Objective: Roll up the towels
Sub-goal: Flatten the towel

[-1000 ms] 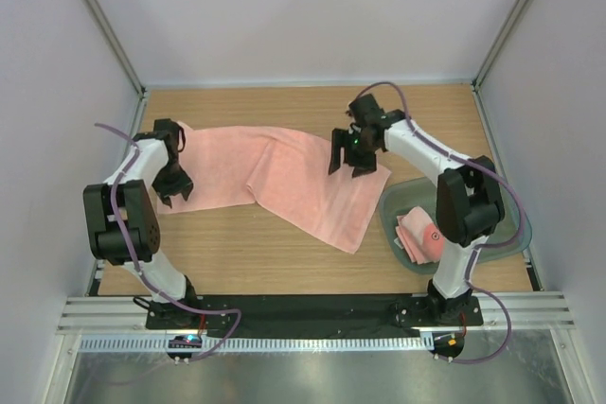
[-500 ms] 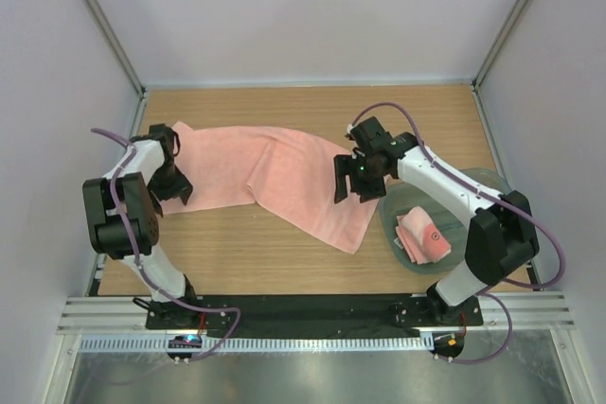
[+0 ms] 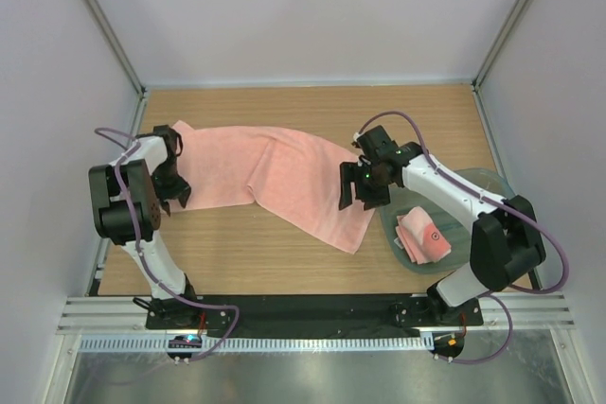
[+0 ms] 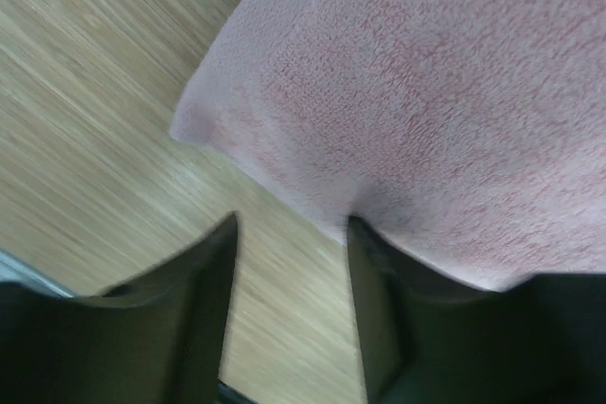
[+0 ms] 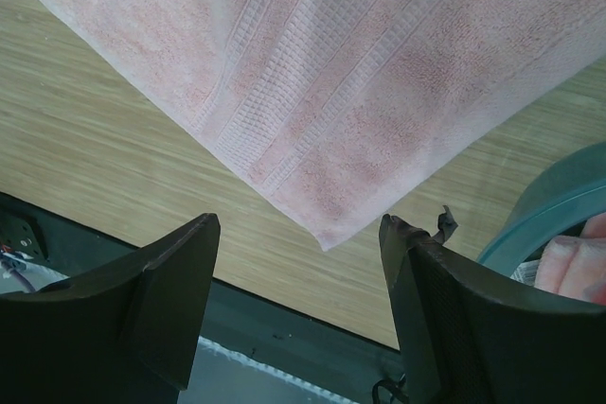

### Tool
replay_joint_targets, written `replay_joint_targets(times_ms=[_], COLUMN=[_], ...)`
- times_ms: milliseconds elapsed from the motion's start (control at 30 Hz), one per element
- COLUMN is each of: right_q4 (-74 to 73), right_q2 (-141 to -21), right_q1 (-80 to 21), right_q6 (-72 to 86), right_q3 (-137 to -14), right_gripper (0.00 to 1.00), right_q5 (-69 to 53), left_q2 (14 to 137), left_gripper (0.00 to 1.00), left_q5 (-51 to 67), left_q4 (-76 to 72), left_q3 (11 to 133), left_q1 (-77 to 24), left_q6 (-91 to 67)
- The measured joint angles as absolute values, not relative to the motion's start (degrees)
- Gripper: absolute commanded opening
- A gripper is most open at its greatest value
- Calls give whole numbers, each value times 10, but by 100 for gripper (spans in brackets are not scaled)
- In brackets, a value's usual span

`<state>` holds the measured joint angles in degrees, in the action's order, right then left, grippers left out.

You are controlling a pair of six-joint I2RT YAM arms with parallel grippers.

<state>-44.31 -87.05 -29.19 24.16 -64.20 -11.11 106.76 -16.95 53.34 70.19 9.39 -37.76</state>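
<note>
Spread towel [image 3: 284,172]: salmon terry, soft nap, lying mostly flat on the wood-grain table [image 3: 265,253] and running from the far left down to a corner near the right. There is a diagonal fold ridge mid-cloth. Folded towel [image 3: 421,234] is a small pink stack with a red patch, sitting in the translucent grey-green tub [image 3: 391,232] at the right. Left gripper [image 3: 173,191] is at the spread towel's left end; the top view doesn't resolve its jaws. The left wrist view does: black fingers [image 4: 204,300] are apart with bare wood between them and nothing pinched. The towel's rounded corner sits just ahead, with its edge at the right-hand fingertip. Right gripper [image 3: 360,198] hangs over the near-right corner, just beside the tub. Its wrist view shows the jaws spread wide with the corner below the gap, not gripped. It also shows a woven waffle band with ribbed stripes that is lost from the top.
</note>
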Motion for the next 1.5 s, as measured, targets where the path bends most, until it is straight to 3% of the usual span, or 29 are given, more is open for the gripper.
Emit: replay_joint_targets(times_ms=[67, 100, 167, 500, 533, 567, 600, 667, 767, 933, 1500], right_q4=[-442, -441, -440, -424, -424, -422, -419, -415, -408, -403, -368], right_q2=[-864, -860, -848, -820, -821, -823, -826, -830, -839, -862, -872], right_q1=[-292, -293, -295, -324, -329, -334, -337, -346, -356, -365, -368], right_q6=[241, 241, 241, 256, 258, 260, 261, 263, 267, 269, 263], right_q3=[-633, -628, -614, -534, -531, -530, -530, -530, -530, -536, -536], right_gripper=[75, 75, 75, 75, 75, 75, 75, 75, 75, 75, 75], right_q5=[-113, -113, -114, -102, -100, -97, -94, -89, -84, -82, -103], left_q2=[1069, 1072, 1077, 1054, 1041, 1025, 1009, 967, 909, 883, 991], left_gripper=[24, 12, 0, 0, 5, 36, 51, 70, 80, 80, 68], left_q5=[-172, -173, -175, -173, -174, -176, -180, -190, -206, -208, -169], left_q4=[528, 524, 518, 506, 506, 506, 507, 506, 506, 496, 411], left_q3=[702, 702, 704, 708, 708, 708, 708, 705, 697, 675, 636], left_q1=[94, 94, 94, 94, 94, 94, 94, 94, 94, 116, 172], left_q6=[-387, -390, -393, -391, -389, -386, -381, -381, -383, -391, -467])
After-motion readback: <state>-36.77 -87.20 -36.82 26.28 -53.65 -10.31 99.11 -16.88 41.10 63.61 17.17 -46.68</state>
